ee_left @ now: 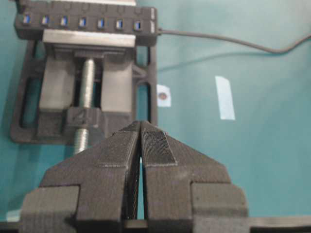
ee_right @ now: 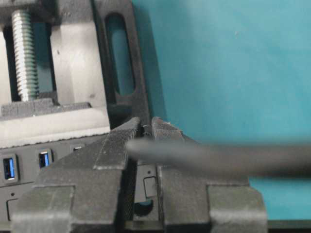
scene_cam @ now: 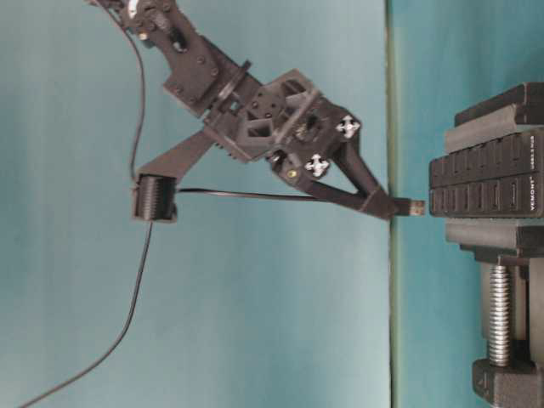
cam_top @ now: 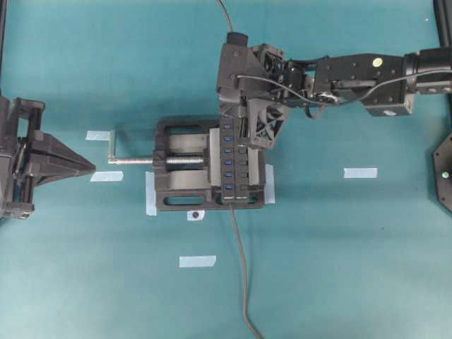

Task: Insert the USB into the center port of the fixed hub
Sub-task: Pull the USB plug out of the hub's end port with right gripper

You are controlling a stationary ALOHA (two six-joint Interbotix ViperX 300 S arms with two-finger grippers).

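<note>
The fixed hub (cam_top: pixel 229 161) (scene_cam: pixel 489 183) (ee_left: pixel 82 22) is a black bar with a row of blue ports, clamped in a vise. Its center port (cam_top: pixel 229 162) (ee_left: pixel 82 22) has nothing in it. My right gripper (cam_top: pixel 247 138) (scene_cam: pixel 378 202) (ee_right: pixel 145 127) points down at the hub and is shut on the USB (scene_cam: pixel 410 206) (ee_right: pixel 146 129). The plug's metal tip sits a short gap off the hub's port face. Its thin cable (scene_cam: pixel 255 195) (ee_right: pixel 218 158) trails back past the wrist. My left gripper (cam_top: pixel 88 167) (ee_left: pixel 141 127) is shut and empty, left of the vise.
The black vise (cam_top: pixel 180 198) (ee_left: pixel 29 131) has a silver screw and crank (cam_top: pixel 134 160) pointing at the left gripper. The hub's thicker grey cable (cam_top: pixel 240 268) (ee_left: pixel 233 41) runs to the front edge. Tape strips (cam_top: pixel 360 172) (cam_top: pixel 197 261) lie on the teal table.
</note>
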